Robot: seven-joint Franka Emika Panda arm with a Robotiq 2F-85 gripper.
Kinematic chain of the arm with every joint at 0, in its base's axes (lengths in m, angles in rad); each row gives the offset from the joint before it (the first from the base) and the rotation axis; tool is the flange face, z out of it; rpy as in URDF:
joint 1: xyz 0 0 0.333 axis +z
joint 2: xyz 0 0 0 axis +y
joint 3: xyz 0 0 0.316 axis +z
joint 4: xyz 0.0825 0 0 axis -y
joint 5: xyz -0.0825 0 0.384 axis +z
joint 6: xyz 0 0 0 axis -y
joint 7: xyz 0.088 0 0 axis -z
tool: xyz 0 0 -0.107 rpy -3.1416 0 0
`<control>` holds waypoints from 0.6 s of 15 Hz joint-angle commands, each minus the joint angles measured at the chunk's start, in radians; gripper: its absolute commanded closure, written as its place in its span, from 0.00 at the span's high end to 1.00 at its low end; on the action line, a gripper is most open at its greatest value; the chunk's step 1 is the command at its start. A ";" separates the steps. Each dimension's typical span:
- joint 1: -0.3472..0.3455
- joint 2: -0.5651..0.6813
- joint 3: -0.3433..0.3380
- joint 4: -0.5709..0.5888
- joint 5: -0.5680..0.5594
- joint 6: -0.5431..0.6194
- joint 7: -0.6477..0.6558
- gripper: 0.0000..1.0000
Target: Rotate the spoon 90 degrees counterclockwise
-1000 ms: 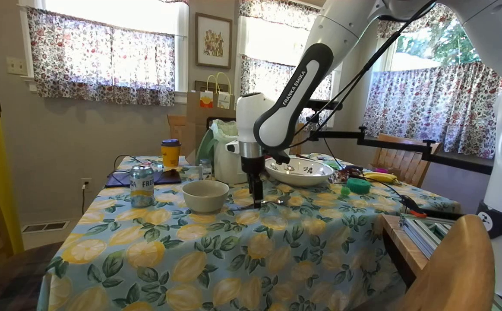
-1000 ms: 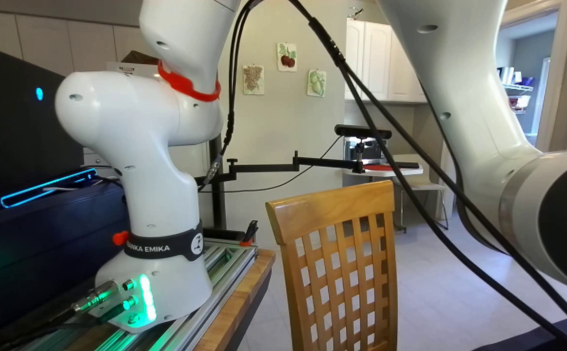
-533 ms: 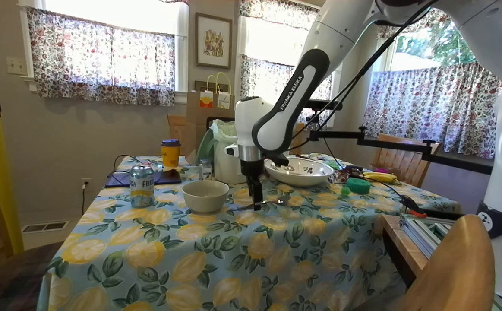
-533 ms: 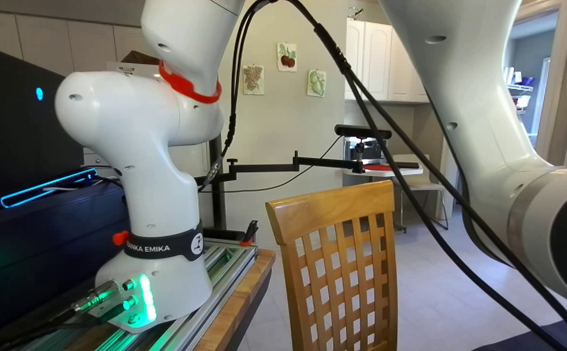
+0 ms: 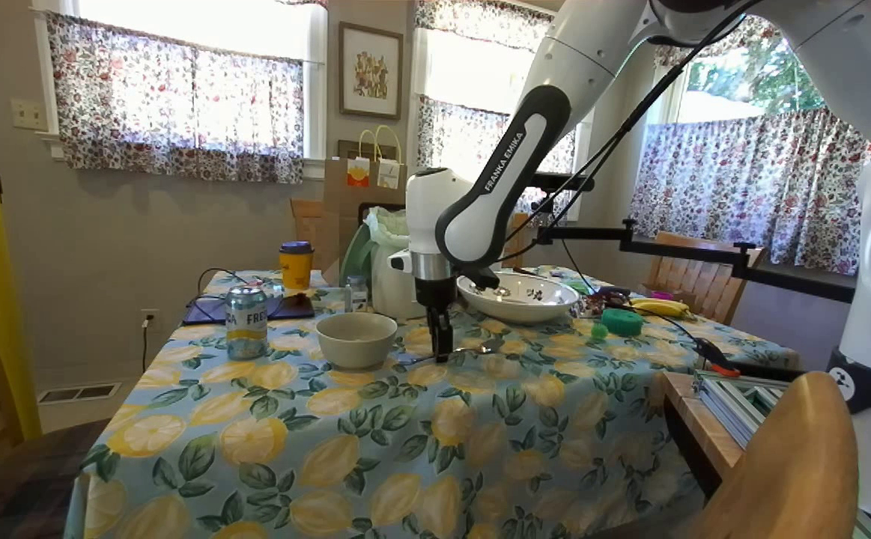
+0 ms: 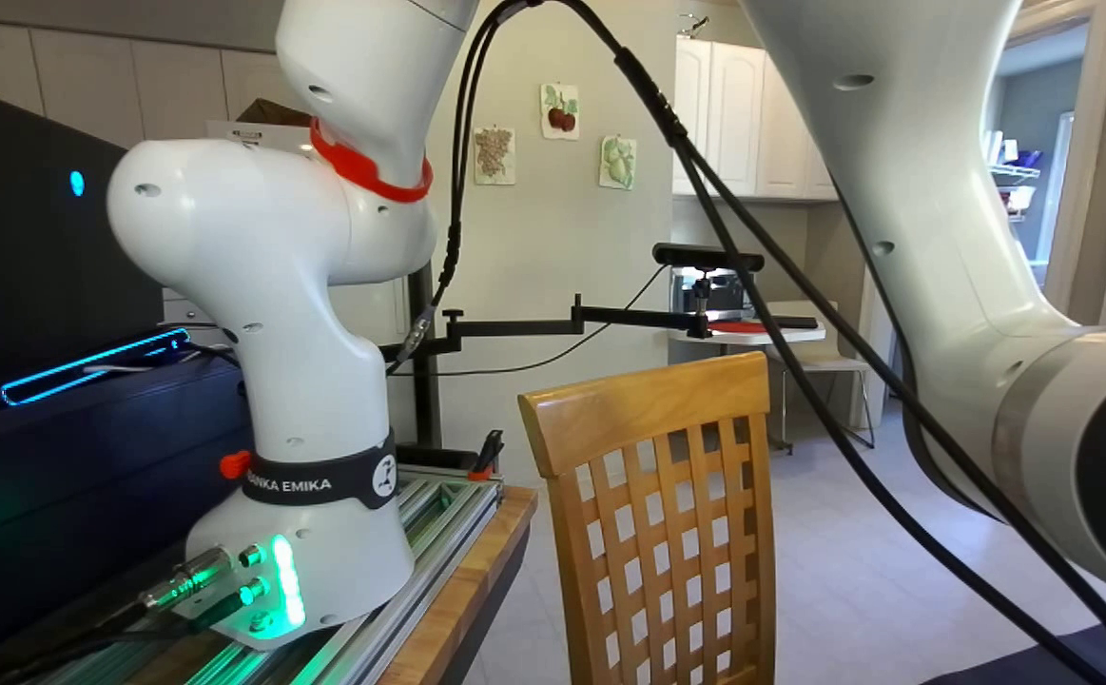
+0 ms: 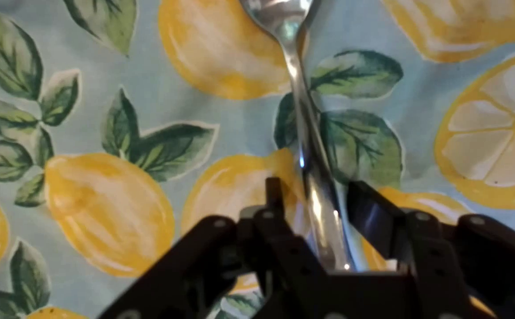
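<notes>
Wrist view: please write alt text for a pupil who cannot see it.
A silvery spoon lies on a blue tablecloth with a lemon-and-leaf print; a black gripper stands open astride its handle. The spoon's wide end runs off the picture's top edge.

White jointed robot arm [image 5: 506, 166], slightly lower than before; black two-fingered gripper [image 5: 441, 355], shifted marginally towards the round off-white bowl [image 5: 356, 350].
</notes>
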 commanded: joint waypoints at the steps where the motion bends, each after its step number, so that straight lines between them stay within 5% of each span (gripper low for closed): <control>1: -0.019 0.017 0.013 0.028 0.022 -0.009 -0.046 0.14; 2: -0.021 0.017 0.016 0.029 0.026 -0.013 -0.047 0.06; 3: -0.020 0.016 0.015 0.031 0.027 -0.022 -0.044 0.49; 5: -0.017 0.016 0.013 0.030 0.026 -0.021 -0.039 0.47; 9: -0.015 0.014 0.009 0.032 0.026 -0.023 -0.033 0.75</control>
